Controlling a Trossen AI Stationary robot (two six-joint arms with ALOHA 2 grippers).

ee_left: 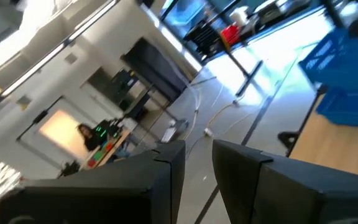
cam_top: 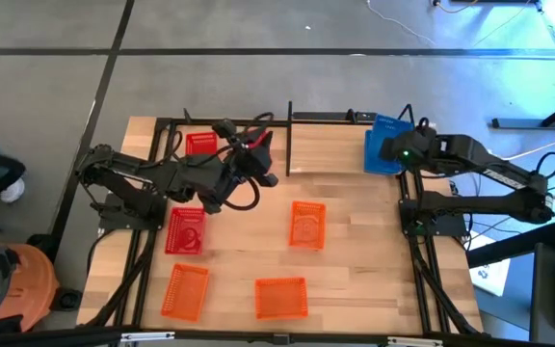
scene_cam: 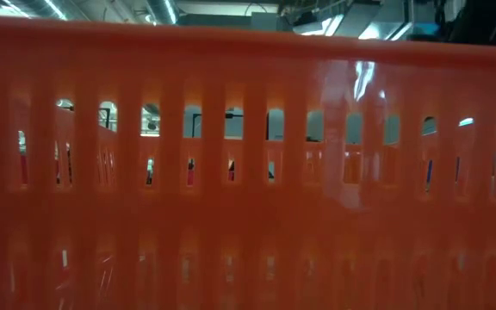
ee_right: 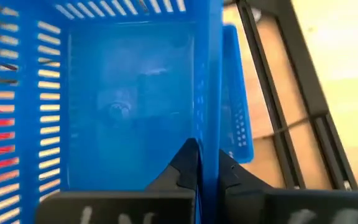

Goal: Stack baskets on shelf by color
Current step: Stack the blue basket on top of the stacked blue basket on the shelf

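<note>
On the shelf at the table's far edge, a red basket sits at the left end and blue baskets at the right end. My right gripper is over that right end, shut on a blue basket; a second blue basket shows just beside and below it. My left gripper hovers near the shelf's middle, raised and tilted up, open by a narrow gap and holding nothing. Another red basket and three orange baskets rest on the tabletop. My right gripper pinches one long side wall of the blue basket at its rim, one finger inside the basket and one outside. The fingers come from above, pointing down. The basket is upright over the other blue basket; whether it rests on it I cannot tell.
An orange basket wall fills the low view and hides the table behind it. Thin black shelf posts run close beside the held basket. The shelf's middle section shows bare wood, as does the tabletop between the orange baskets.
</note>
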